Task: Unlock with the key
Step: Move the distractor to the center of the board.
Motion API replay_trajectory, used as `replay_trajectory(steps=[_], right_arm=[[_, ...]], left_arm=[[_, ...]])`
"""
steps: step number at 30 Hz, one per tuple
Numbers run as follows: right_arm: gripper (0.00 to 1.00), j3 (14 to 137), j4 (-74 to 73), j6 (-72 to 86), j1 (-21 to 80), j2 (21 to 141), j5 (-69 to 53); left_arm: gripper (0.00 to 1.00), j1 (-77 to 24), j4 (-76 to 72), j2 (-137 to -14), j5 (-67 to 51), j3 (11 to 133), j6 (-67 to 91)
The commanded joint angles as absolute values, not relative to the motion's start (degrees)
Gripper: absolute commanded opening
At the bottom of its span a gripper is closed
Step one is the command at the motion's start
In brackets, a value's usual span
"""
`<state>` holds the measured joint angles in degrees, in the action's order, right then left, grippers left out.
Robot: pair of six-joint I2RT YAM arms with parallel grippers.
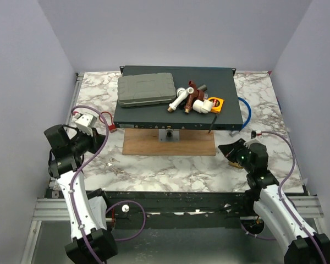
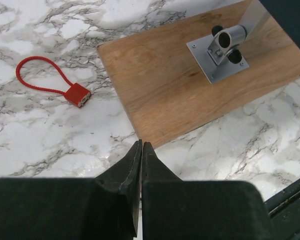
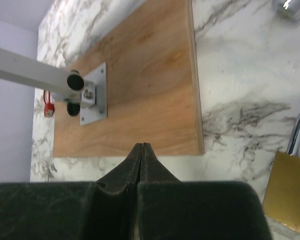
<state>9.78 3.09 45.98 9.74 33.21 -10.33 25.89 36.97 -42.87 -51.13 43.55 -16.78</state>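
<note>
Leftward — red cable lock [image 2: 78, 95] lies near wooden board [image 2: 180, 95].

Surface [image 1: 154, 171]: white marble pattern with grey veins, plain walls on three sides.
Wooden board [image 1: 169, 142]: lies flat at the middle of the surface.
Red cable lock [image 2: 78, 94]: flat on the surface, left of the board and clear of it.
Brass padlock [image 3: 290, 195]: flat on the surface, just right of the board's near right corner, not touching.
Blue cable [image 1: 247, 109]: curved, right rear.

A rack unit [image 1: 154, 115] stands over the wooden board [image 1: 154, 146]. A cable lock [image 2: 75, 94] lies to the board's left and a padlock [image 3: 287, 192] to its near right.
</note>
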Motion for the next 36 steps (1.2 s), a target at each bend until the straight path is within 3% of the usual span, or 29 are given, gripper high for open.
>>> replay_trajectory(steps=[1,12,21,31,36], right_arm=[[0.01,6.95,0.58,46.11,12.51,33.34,-12.94],[0.01,12.51,6.15,51.74,35.75,57.63,2.58],[0.01,7.72,16.12,57.45,36.48,60.83,9.76],[0.01,10.35,32.73,62.75,37.52,83.94,12.50],[0.01,10.17,38.93,65.23,38.59,89.32,14.42]], left_arm=[[0.00,26.25,38.02,-38.16,-55.81,40.99,-26.62],[0.00,25.19,58.14,-36.98,-57.22,41.72,-59.85],[0.00,25.14,59.70,-38.39,-57.37,39.91,-62.94],[0.00,23.30,69.98,-40.31,-54.56,38.52,-82.90],[0.00,20.07,72.23,-41.55,-54.17,38.32,-88.36]])
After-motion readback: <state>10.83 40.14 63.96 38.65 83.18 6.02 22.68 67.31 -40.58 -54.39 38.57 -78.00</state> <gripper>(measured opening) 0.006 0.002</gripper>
